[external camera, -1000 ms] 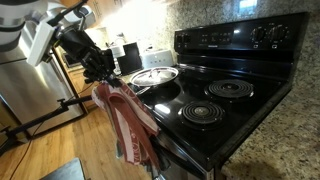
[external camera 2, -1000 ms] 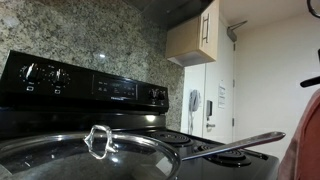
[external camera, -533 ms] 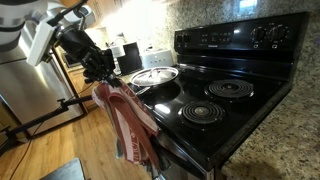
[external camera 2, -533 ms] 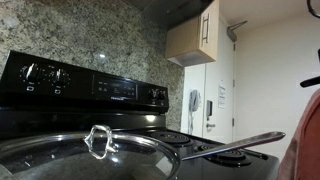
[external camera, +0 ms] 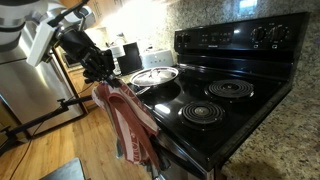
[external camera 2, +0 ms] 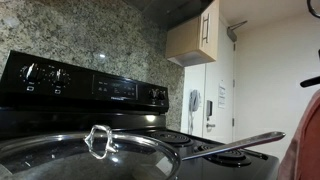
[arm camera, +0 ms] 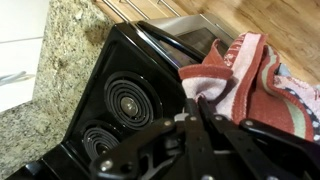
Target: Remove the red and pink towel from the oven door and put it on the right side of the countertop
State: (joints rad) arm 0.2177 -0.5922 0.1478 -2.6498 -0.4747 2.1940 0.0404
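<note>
Wrist view: found gripper (arm camera: 205, 113) clamped on bunched red and pink towel (arm camera: 236, 72), beside stovetop coils (arm camera: 131, 100); in an exterior view, saw towel hanging from gripper at stove's front edge; off countertop (external camera: 291, 142).

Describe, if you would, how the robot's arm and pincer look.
The arm has bulky white links ending in a black wrist section. The pincer is all black, its jointed linkage bars showing in the wrist view. No legible markings.
</note>
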